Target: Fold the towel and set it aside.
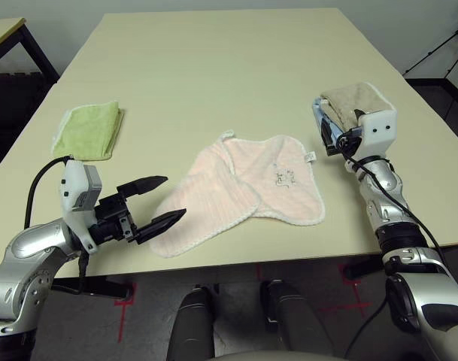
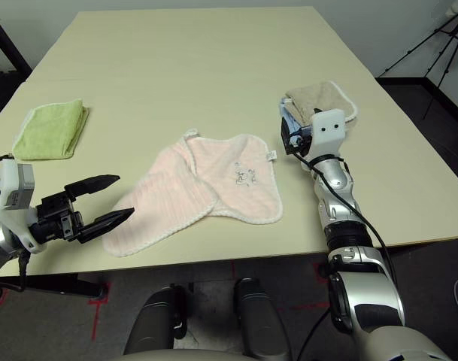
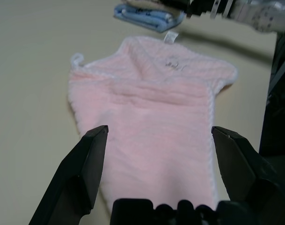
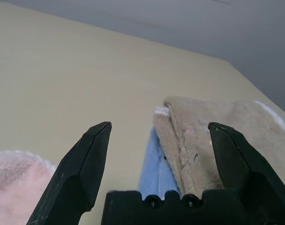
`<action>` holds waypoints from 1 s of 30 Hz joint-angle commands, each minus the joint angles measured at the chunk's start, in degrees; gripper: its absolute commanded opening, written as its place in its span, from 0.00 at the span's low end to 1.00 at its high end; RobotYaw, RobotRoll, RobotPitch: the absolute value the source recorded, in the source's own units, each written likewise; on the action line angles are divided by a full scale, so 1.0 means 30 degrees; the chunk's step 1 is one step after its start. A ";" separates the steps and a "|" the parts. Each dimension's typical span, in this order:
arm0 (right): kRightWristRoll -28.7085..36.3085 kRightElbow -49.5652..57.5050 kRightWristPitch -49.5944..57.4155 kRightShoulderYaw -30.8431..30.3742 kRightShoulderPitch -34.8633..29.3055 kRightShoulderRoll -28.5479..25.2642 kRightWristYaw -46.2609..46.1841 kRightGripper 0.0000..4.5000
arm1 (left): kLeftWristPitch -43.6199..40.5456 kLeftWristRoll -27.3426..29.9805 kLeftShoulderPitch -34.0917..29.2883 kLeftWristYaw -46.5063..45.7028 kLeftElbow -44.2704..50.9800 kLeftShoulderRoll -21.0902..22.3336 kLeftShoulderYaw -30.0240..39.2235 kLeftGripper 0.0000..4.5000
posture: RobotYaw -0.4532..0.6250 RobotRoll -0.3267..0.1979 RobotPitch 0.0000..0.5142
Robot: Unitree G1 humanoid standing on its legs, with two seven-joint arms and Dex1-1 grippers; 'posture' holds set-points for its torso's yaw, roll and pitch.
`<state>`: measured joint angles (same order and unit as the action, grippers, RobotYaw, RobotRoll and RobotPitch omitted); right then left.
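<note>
Your pink towel (image 1: 244,192) lies on the table (image 1: 213,75), near the front edge, roughly centred between the two arms. It's partly folded: one flap is turned over diagonally, so the cloth makes a rough V, with the grey embroidered mark (image 1: 283,177) and the small white tag (image 1: 310,156) facing up on its right half. White edging runs round the border.

Your left end effector (image 1: 159,201) is released, fingers spread wide with nothing between them. It sits just off the towel's near-left corner, pointing toward the cloth; the lower fingertip looks to be at the towel's edge, but you can't tell whether it touches. In the left wrist view the towel (image 3: 156,122) stretches straight ahead between the two fingers.

Your right end effector (image 4: 156,136) is also released, holding nothing. It's to the right of the towel, clear of it, up against the beige towel (image 1: 356,101) stacked on a blue towel (image 4: 154,171).

A green folded towel (image 1: 89,131) lies at far left, well apart from the pink one.
</note>
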<state>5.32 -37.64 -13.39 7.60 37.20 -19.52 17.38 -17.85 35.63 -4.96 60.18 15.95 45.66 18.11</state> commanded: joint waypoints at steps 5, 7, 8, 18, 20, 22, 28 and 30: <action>0.2270 0.1231 0.6025 0.0018 0.1221 -0.1847 0.4941 1.00 | 0.0458 -0.0499 0.0263 0.0137 -0.0586 0.0200 0.0090 1.00 | 0.38 0.62 0.23; 0.2654 0.1491 0.7745 -0.0319 0.1696 -0.2830 0.6964 1.00 | 0.0384 -0.0512 0.0238 0.0073 -0.0551 0.0197 0.0105 1.00 | 0.38 0.62 0.24; 0.2732 0.1498 0.8523 -0.0558 0.1982 -0.3401 0.8032 1.00 | 0.0394 -0.0533 0.0224 0.0057 -0.0535 0.0193 0.0106 1.00 | 0.38 0.62 0.25; 0.3371 0.1690 1.6809 -0.1926 0.3655 -0.6348 1.3197 1.00 | 0.0423 -0.0808 -0.0090 -0.0158 -0.0449 0.0233 0.0248 1.00 | 0.39 0.62 0.26; 0.3682 0.1701 1.8497 -0.1852 0.3724 -0.6350 1.3449 1.00 | 0.0433 -0.0857 -0.0161 -0.0226 -0.0381 0.0180 0.0220 1.00 | 0.40 0.62 0.26; 0.3884 0.1615 1.9846 -0.1572 0.3805 -0.6200 1.3148 1.00 | 0.0384 -0.0866 -0.0243 -0.0314 -0.0241 0.0129 0.0190 1.00 | 0.40 0.62 0.27; 0.4154 0.2124 2.2467 -0.1973 0.3148 -0.5447 1.2592 1.00 | 0.0287 -0.0848 -0.0529 -0.0511 0.0097 0.0110 0.0078 1.00 | 0.40 0.62 0.28; 0.3828 0.2018 2.2430 -0.2193 0.2957 -0.5065 1.2082 1.00 | 0.0251 -0.0841 -0.0539 -0.0563 0.0148 0.0128 0.0064 1.00 | 0.41 0.62 0.28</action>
<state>17.55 -31.80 53.37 2.31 47.27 -35.10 55.02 -16.70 33.66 -5.66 58.58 15.21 45.70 18.14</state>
